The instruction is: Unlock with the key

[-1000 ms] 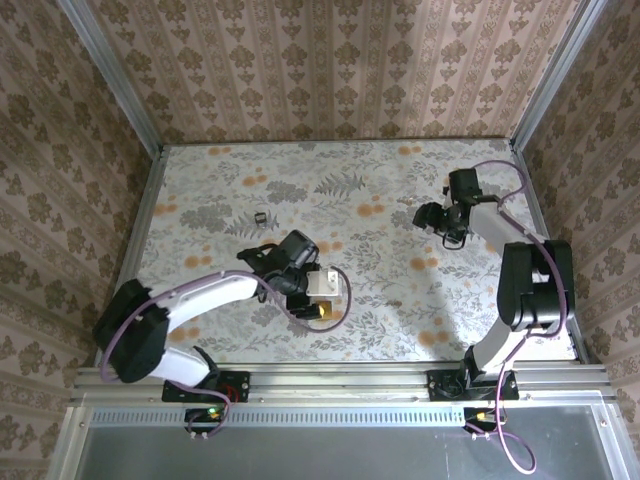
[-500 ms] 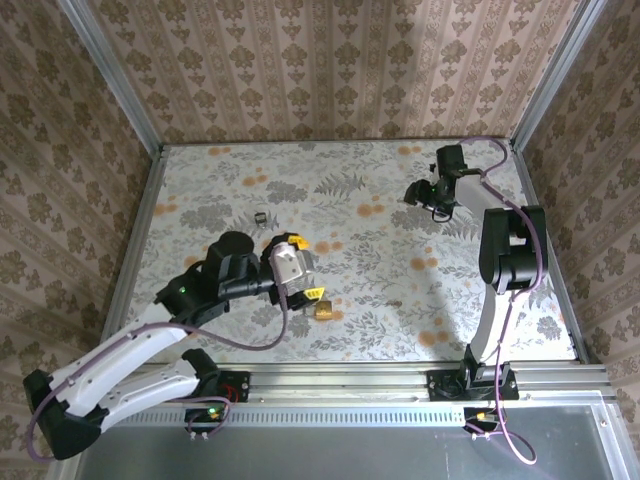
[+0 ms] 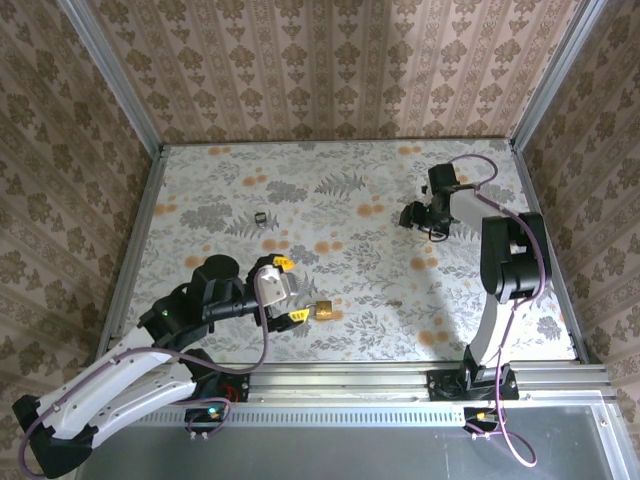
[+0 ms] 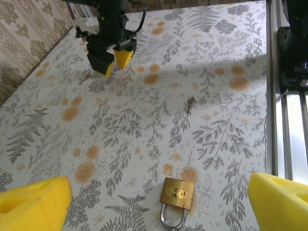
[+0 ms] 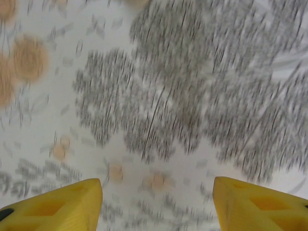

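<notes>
Left gripper (image 3: pixel 290 290): jaws wide, empty, padlock (image 4: pixel 177 192) just ahead. Key (image 4: pixel 191 102) lies flat on the table (image 4: pixel 240 48), right of the padlock. Right gripper (image 5: pixel 156 204): far side, fingers apart, seemingly empty (view blurred). Risk: the thin key skids under the pads and the pinch misses.

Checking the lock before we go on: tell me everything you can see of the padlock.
The padlock is small, with a squarish brass-gold body, metal by its look, an oval stamp on its face and a silver shackle that appears shut, both legs in the body. It lies flat on the flowered table, in its near half, shackle toward the left wrist camera. Only the table touches it; the open left gripper hangs close, clear of it.
</notes>
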`<move>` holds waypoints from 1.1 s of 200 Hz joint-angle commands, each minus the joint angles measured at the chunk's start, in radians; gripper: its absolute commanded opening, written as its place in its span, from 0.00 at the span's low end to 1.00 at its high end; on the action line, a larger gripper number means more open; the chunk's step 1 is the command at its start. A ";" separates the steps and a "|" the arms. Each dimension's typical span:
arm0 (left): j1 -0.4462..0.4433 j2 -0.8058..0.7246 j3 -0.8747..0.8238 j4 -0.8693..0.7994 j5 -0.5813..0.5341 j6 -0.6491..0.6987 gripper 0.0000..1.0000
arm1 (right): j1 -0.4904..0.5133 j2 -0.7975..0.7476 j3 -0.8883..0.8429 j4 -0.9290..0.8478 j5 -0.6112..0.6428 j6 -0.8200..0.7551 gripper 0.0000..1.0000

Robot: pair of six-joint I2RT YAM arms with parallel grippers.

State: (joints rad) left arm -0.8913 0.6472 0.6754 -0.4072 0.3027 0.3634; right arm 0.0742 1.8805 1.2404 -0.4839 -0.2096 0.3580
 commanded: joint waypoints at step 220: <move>-0.018 0.026 -0.073 0.029 0.018 0.055 0.95 | 0.453 -0.430 -0.478 -0.147 0.200 0.282 0.49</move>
State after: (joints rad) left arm -0.9012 0.6834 0.6144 -0.3985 0.3176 0.4129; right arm 0.5137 1.4567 0.7795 -0.6106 -0.0505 0.6014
